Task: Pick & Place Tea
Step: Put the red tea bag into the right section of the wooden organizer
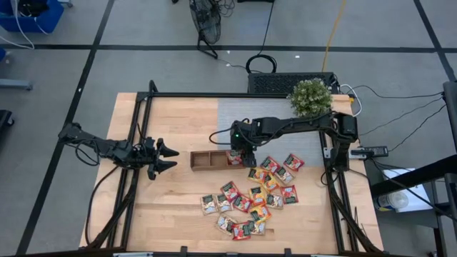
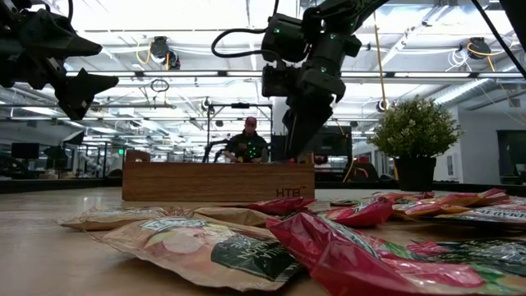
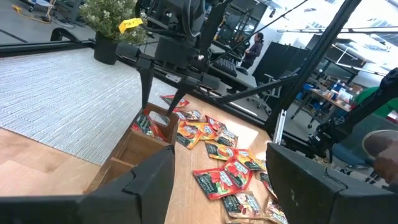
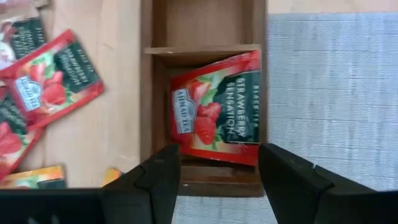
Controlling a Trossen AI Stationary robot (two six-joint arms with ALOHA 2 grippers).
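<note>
Your right end effector [image 1: 243, 155] hangs over the end compartment of the wooden tray [image 1: 207, 160], the one nearest the scattered tea. Its fingers [image 4: 163, 177] stand apart and hold nothing. Just beyond them, a red strawberry sachet [image 4: 216, 115] lies inside that compartment, slightly askew, with one edge riding up the compartment wall. The neighbouring compartment shows only bare wood in the right wrist view.

The remaining sachets [image 1: 250, 201], in red, orange and green-and-white, are spread loosely on the table [image 1: 171, 128] beside and in front of the tray, several overlapping. In the low view they fill the foreground, with the tray behind them.

Your left end effector [image 1: 166, 157] waits well apart from the tray, above the table's left side, its fingers spread wide and empty.

A potted plant [image 1: 310, 97] stands at the table's far right corner. A person [image 2: 248, 145] is in the room behind.
</note>
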